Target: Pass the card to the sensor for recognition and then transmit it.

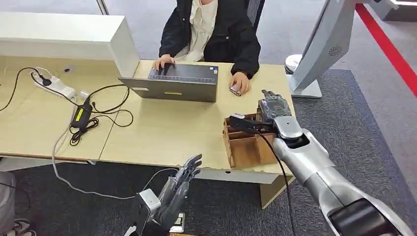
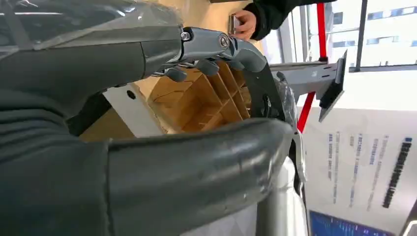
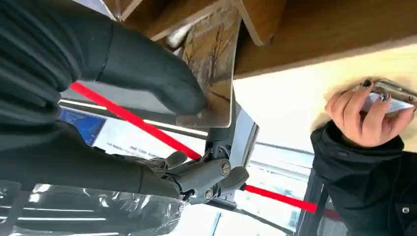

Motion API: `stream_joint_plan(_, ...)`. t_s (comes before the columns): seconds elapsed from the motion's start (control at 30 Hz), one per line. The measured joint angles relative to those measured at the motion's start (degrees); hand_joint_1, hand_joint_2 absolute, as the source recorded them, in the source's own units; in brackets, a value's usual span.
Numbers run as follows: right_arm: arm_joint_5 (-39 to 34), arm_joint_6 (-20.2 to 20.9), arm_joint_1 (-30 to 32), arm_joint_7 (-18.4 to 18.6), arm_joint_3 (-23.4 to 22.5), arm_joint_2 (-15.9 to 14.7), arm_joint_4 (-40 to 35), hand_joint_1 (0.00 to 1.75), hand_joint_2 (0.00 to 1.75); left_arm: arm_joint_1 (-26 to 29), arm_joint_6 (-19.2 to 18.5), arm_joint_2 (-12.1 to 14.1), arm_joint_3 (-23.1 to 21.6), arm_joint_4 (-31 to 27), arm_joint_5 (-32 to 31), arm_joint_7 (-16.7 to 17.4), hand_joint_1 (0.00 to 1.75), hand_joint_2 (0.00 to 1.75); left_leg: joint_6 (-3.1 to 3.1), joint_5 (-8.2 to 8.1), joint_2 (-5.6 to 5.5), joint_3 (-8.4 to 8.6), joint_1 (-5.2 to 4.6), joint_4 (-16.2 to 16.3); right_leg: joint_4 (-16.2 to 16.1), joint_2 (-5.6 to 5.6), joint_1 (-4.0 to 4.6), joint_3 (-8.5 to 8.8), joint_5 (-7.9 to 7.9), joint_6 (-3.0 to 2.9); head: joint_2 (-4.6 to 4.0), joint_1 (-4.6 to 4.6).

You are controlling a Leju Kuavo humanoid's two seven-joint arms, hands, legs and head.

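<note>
your right hand [image 1: 273,109] is over the cardboard divider box [image 1: 246,145] at the desk's [image 1: 167,132] near edge, its thumb pressing the card [image 3: 212,64] against the fingers, card only partly out of its slot. left hand [image 1: 181,184] hangs below the desk, fingers apart, holding nothing. judged: pickup nearly done; sensor pass and handover remain.

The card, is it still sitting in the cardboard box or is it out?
Partly out. The right robot hand pinches the card between thumb and fingers at the cardboard box, its far end still among the dividers.
</note>
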Motion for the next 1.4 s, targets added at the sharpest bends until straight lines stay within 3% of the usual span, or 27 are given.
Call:
stream_joint_plan(0.33, 4.4, -8.1, 0.0, 3.1, -0.5, -0.9, -5.0, 1.75, 1.75, 0.0, -0.5, 0.0, 0.0, 0.0, -0.4, -0.5, 0.00, 1.75, 0.00, 0.00, 0.01, 0.00, 0.00, 0.0, 0.0, 0.00, 0.00, -0.02, 0.00, 0.00, 0.00, 0.00)
stream_joint_plan(0.7, 7.8, -9.6, 0.2, 4.7, -1.7, -2.0, -14.1, 1.75, 1.75, -0.1, -0.5, -0.1, 0.0, 0.0, -0.5, -0.5, 0.00, 1.75, 0.00, 0.00, 0.01, 0.01, 0.00, 0.0, 0.0, 0.00, 0.00, -0.02, 0.00, 0.00, 0.00, 0.00)
stream_joint_plan(1.1, 7.6, -14.4, 0.6, 3.3, -1.9, -2.0, -15.1, 1.75, 1.75, -0.4, -1.2, -0.3, 0.0, 0.3, 0.0, -1.0, 0.00, 1.75, 0.00, 0.00, 0.01, -0.02, 0.00, 0.0, 0.0, 0.00, 0.00, -0.02, 0.00, 0.00, 0.00, 0.00)
stream_joint_plan(1.4, 0.6, -20.9, -5.9, -1.1, -2.6, 0.1, -8.1, 1.75, 1.75, -2.1, -4.2, -1.4, -0.1, 1.8, 0.9, -1.4, 0.00, 1.75, 0.00, 0.01, 0.01, -0.03, 0.00, 0.0, 0.0, 0.00, 0.01, -0.02, 0.01, 0.00, 0.00, 0.02)
